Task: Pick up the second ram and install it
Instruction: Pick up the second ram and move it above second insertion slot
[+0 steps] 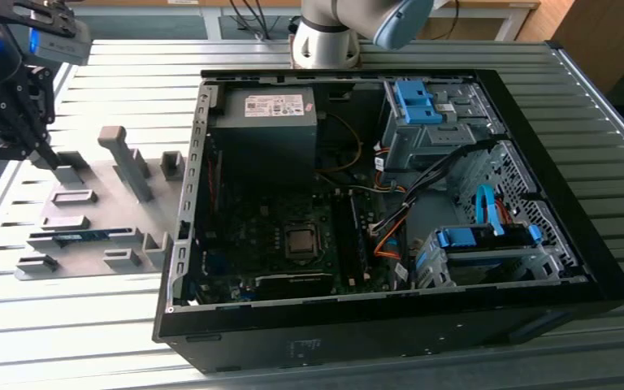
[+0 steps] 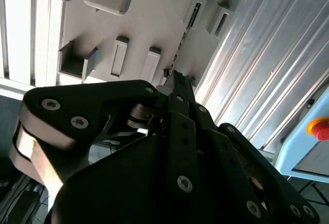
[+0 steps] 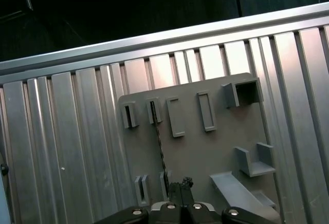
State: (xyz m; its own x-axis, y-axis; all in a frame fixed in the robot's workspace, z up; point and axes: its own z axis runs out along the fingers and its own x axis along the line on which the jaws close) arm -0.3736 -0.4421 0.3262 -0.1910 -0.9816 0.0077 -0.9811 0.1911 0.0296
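The second ram [image 1: 79,236] stands on edge in a slot of the grey holder plate [image 1: 101,213], at the exterior view's left beside the open computer case. It appears as a thin dark line in both wrist views [image 3: 158,142] [image 2: 187,29]. My black gripper [image 1: 41,153] hangs above that plate, over the stick. In both wrist views its fingers come together to a narrow tip [image 3: 180,187] [image 2: 176,78] with nothing between them. In the first wrist view that tip shows just beside the near end of the stick.
The open black computer case [image 1: 572,203] lies on the ribbed metal table [image 1: 62,333], motherboard [image 1: 279,244] facing up, with long black slot rails [image 1: 347,236] beside the processor. A tall grey post [image 1: 127,162] and several small holders rise from the plate. A red button [image 2: 321,129] sits off the table.
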